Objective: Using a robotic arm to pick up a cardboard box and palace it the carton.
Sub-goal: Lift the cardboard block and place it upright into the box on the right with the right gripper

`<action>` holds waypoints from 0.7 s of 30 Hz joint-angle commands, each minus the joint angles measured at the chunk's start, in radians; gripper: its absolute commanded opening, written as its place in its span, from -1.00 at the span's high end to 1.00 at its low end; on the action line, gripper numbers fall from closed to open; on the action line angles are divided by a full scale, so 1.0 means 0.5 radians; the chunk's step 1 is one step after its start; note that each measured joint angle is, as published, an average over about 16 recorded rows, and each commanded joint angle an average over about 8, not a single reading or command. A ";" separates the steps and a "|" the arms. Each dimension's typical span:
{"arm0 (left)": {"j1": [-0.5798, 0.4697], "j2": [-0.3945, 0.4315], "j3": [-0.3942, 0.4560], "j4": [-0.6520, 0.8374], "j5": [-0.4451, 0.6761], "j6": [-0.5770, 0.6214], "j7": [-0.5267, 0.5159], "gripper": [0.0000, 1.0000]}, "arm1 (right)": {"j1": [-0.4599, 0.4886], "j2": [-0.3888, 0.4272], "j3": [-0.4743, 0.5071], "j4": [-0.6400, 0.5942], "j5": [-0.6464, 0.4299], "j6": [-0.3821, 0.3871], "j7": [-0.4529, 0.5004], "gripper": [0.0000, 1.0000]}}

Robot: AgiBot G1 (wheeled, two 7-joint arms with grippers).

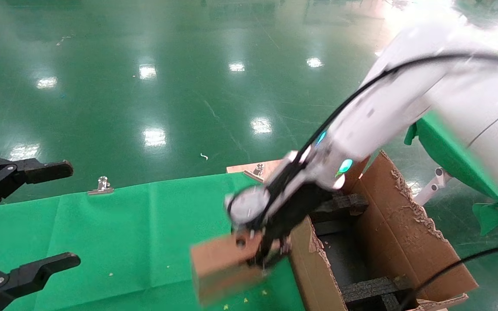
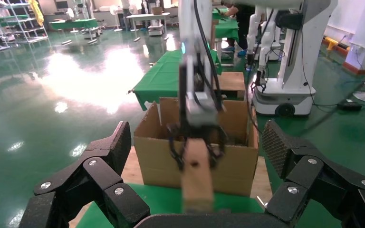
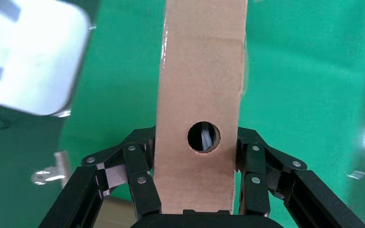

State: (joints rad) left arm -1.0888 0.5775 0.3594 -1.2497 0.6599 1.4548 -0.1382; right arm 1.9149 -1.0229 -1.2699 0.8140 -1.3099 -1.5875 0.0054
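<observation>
cardboard box point(image 1: 221, 268) | clamped in right gripper point(image 1: 266, 255) | beside carton point(image 1: 404, 224)

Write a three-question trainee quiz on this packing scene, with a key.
1. True or false: the right gripper is shut on the box.
2. Where is the box now? A) inside the carton B) held above the green cloth, beside the carton C) lying on the floor
3. Fill in: the left gripper is ____ and holds nothing.

Key: 1 true; 2 B; 3 open
</observation>
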 commanded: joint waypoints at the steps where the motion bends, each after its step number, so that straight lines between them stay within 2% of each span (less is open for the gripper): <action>1: 0.000 0.000 0.000 0.000 0.000 0.000 0.000 -1.00 | 0.076 0.033 0.002 -0.024 0.063 -0.010 -0.008 1.00; 11: 0.000 0.000 0.000 0.000 0.000 0.000 0.000 -1.00 | 0.541 0.133 -0.188 -0.148 0.310 -0.019 -0.135 1.00; 21: 0.000 0.000 0.000 0.000 0.000 0.000 0.000 -1.00 | 0.773 0.253 -0.488 -0.218 0.480 -0.022 -0.218 1.00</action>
State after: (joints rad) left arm -1.0889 0.5775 0.3595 -1.2497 0.6598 1.4548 -0.1382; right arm 2.3096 -0.8891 -1.5185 0.7109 -1.0788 -1.5991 -0.0991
